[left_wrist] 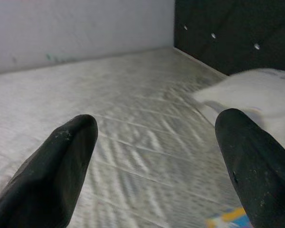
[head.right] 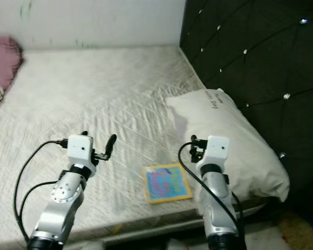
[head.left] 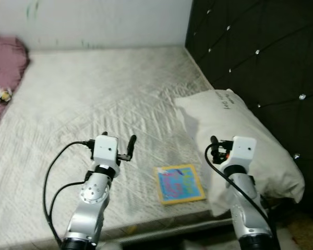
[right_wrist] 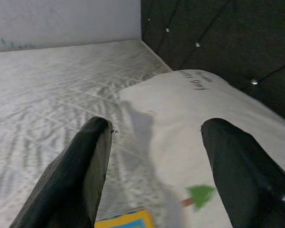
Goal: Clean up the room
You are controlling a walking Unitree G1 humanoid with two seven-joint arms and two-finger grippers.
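Nearest, at the front edge of the mattress (head.left: pixel 94 94), both arms raised over the bed. Left gripper (left_wrist: pixel 156 156) above bare quilted sheet, fingers (left_wrist: pixel 57 175) spread wide, holding nothing. Right gripper (right_wrist: pixel 156 166) over the near end of the white pillow (head.left: pixel 240 130), jaws also wide and empty.

Between the two arms, close to the front edge, a small colourful book (head.left: pixel 179 183) lying flat, just beside the pillow. Much open sheet to the left of the book and beyond it, free for moving.

In the right wrist view: a green tree-like print (right_wrist: pixel 199 194) on the pillow and a yellow-blue corner of the book; in the head views the print hidden behind the arm. In the left wrist view: only a small corner of the book, plus the far pillow edge.

Farther: pillow leaning against the black tufted headboard (head.left: pixel 261 47) on the right. Far left, a mauve blanket (head.left: pixel 2 67) bunched at the mattress edge, with a small toy-like thing (head.left: pixel 4 95) on it, too small to identify. At the back, a pale wall (head.left: pixel 94 21) with faint marks.
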